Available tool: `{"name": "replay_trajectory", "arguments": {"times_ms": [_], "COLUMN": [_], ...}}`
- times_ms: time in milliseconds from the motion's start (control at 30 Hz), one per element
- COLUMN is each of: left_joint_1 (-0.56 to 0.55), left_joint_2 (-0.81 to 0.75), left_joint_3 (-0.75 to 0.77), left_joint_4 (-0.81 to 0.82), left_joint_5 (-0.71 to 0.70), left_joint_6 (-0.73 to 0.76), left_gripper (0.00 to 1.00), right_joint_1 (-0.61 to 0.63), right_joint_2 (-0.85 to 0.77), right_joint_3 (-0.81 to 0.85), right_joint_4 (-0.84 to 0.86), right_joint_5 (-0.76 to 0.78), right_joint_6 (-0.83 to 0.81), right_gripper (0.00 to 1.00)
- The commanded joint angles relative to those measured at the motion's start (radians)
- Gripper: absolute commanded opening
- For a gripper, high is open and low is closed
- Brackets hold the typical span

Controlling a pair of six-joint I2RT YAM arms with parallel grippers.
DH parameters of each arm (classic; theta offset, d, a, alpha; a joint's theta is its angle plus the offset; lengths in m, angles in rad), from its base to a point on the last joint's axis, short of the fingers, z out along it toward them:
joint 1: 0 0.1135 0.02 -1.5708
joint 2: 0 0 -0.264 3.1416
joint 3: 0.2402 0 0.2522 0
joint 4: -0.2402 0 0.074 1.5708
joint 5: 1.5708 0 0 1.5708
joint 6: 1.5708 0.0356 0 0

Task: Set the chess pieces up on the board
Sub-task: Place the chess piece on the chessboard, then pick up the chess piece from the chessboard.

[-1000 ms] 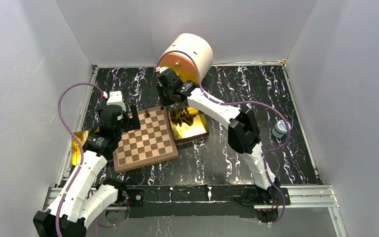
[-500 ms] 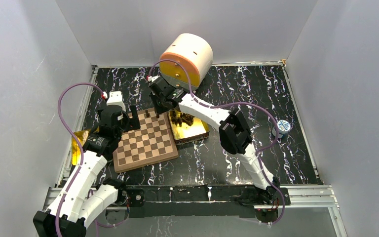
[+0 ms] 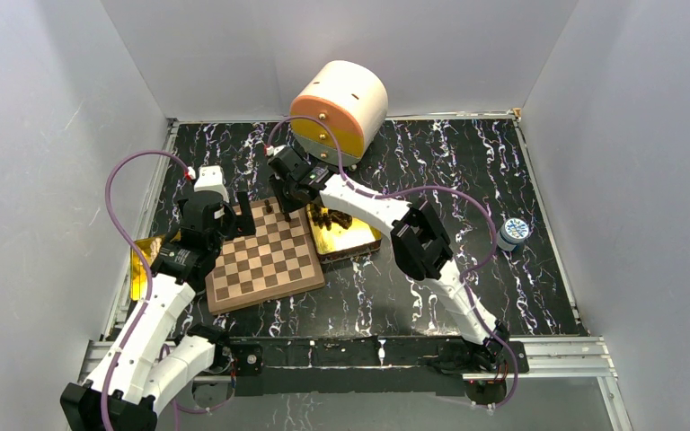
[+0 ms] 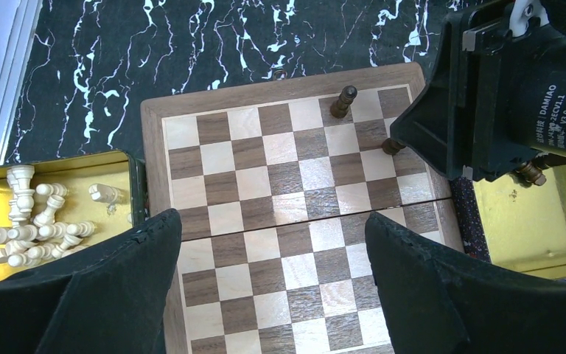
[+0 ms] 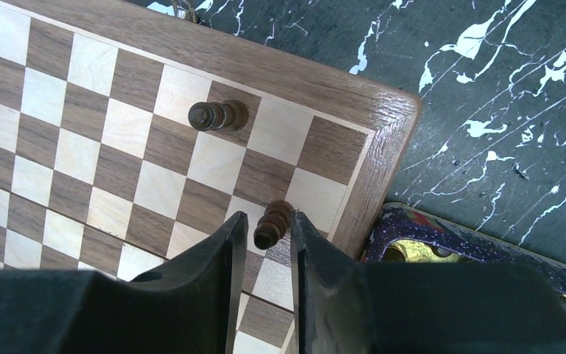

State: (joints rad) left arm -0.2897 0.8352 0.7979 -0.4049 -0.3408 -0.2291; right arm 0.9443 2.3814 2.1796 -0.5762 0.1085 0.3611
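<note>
Noted the right gripper (image 5: 268, 221) low over a corner of the board (image 5: 81, 147), fingers narrowly apart on either side of an upright dark piece (image 5: 274, 218) one row in from the border; could not tell whether they pinched it or only flanked it. A second dark piece (image 5: 217, 116) stood nearby in the edge row. The left gripper (image 4: 273, 228) hung spread wide above the board, holding nothing.

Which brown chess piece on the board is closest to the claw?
The brown piece between the right claw's fingers, by the board's edge; the other piece stands apart on the end row.
</note>
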Motion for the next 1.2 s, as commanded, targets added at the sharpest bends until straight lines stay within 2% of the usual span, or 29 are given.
{"name": "replay_trajectory", "arguments": {"times_ms": [0, 133, 267, 467, 800, 967, 1167], "left_joint_1": [0.004, 0.004, 0.004, 0.004, 0.004, -0.002, -0.013], "left_joint_2": [0.004, 0.02, 0.061, 0.167, 0.493, 0.613, 0.697], "left_joint_3": [0.011, 0.008, 0.036, 0.102, 0.258, 0.314, 0.35], "left_joint_4": [-0.002, 0.005, 0.009, 0.005, -0.002, -0.001, 0.017], "left_joint_5": [-0.011, 0.029, 0.096, 0.218, 0.284, 0.281, 0.278], "left_joint_6": [-0.018, -0.035, -0.069, -0.09, -0.078, -0.075, -0.057], "left_gripper": [0.93, 0.92, 0.88, 0.68, 0.51, 0.46, 0.41], "right_joint_1": [0.0, 0.001, -0.002, -0.002, -0.001, -0.002, -0.002], "right_joint_2": [-0.036, -0.103, -0.224, -0.485, -0.876, -1.0, -1.063], "right_joint_3": [0.058, 0.021, -0.1, -0.417, -0.854, -0.971, -1.029], "right_joint_4": [0.02, 0.014, 0.021, 0.094, 0.253, 0.297, 0.303], "right_joint_5": [-0.006, -0.024, 0.011, 0.092, 0.159, 0.17, 0.164], "right_joint_6": [-0.008, -0.011, -0.027, -0.048, -0.028, -0.019, -0.019], "right_gripper": [0.4, 0.45, 0.46, 0.48, 0.51, 0.51, 0.51]}}
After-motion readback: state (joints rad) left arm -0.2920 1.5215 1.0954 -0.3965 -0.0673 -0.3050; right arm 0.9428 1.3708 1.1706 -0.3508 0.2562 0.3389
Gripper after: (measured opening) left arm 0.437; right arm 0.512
